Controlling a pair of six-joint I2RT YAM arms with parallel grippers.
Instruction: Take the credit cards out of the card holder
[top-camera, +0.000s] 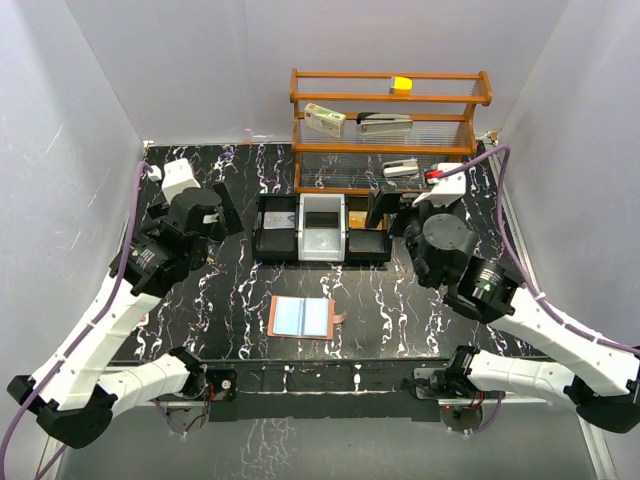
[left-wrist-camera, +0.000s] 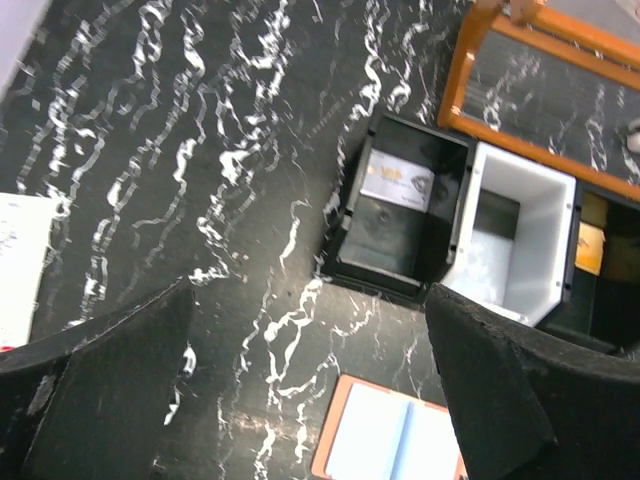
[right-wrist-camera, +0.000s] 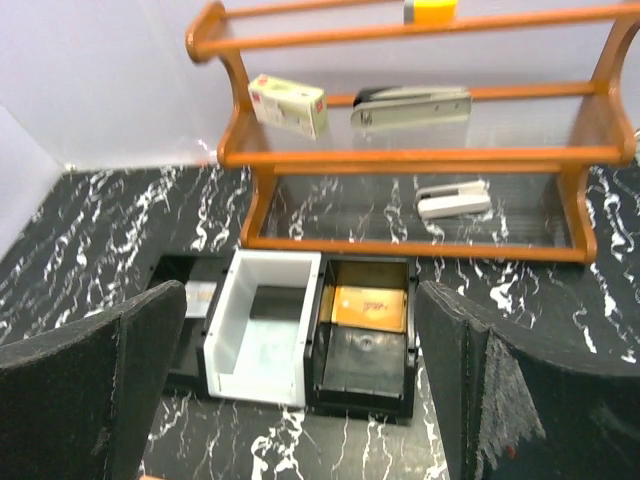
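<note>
Because the card holder (top-camera: 302, 318) lies spread flat on the marbled black table (top-camera: 230, 320), just in front of the white tray (top-camera: 323, 232), its soft pale blue-grey pockets face up. That would suit pinching a card out, though none shows in them. The left gripper (left-wrist-camera: 310, 300) and right gripper (right-wrist-camera: 300, 300) hover to either side of that tray, padded fingers spread wide, grasping nothing. A boxy left black tray (top-camera: 275, 240) beside it holds a thin white card (left-wrist-camera: 397, 184), and the right black tray (top-camera: 368, 243) an orange card (right-wrist-camera: 370, 302) — the job looks finished.
</note>
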